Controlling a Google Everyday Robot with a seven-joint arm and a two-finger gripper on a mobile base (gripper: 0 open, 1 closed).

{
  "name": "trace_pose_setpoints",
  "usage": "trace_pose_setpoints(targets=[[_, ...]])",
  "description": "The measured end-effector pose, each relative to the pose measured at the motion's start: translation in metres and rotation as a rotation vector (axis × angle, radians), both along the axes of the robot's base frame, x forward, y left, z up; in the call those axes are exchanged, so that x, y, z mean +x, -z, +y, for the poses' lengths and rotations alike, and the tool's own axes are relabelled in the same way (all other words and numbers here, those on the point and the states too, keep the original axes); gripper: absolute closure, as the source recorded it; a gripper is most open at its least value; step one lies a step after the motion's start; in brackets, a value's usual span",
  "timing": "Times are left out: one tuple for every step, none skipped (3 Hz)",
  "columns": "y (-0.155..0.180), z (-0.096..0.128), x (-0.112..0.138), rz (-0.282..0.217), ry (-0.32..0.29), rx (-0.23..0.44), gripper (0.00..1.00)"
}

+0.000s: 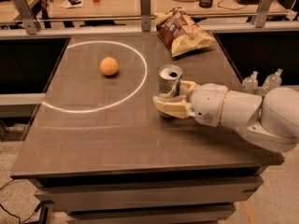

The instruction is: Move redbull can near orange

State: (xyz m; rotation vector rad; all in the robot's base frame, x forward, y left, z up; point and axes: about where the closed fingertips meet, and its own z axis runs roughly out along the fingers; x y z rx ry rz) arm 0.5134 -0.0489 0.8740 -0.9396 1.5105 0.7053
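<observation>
Grasp stage of the carry. The gripper [169, 97] sits at right centre of the table [117, 139], its pale fingers [171, 108] clenched on the lower half of the can [169, 80], one finger on the near side and one on the far; the can stands upright, open top showing. Whether its base has left the surface cannot be told. The orange [109, 66] lies well apart to the far left, inside the white ring [138, 85] painted on the table. To do the step well, the can should probably be kept vertical, carried left across the ring line, and set down just beside the fruit without nudging it, since a round fruit is likely to roll. The chip bag [185, 31] lies at the far right edge, out of that path. The tabletop is dark and flat. Beyond it runs a cluttered desk [117, 6]; two bottles [261, 80] stand off the right side.
</observation>
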Motion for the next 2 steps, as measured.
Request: trace_pose_setpoints(targets=[[-0.013,0.013,0.028,-0.065,0.027,0.002,1.00],[-0.029,0.020,0.075,-0.107,0.089,-0.039,1.00]])
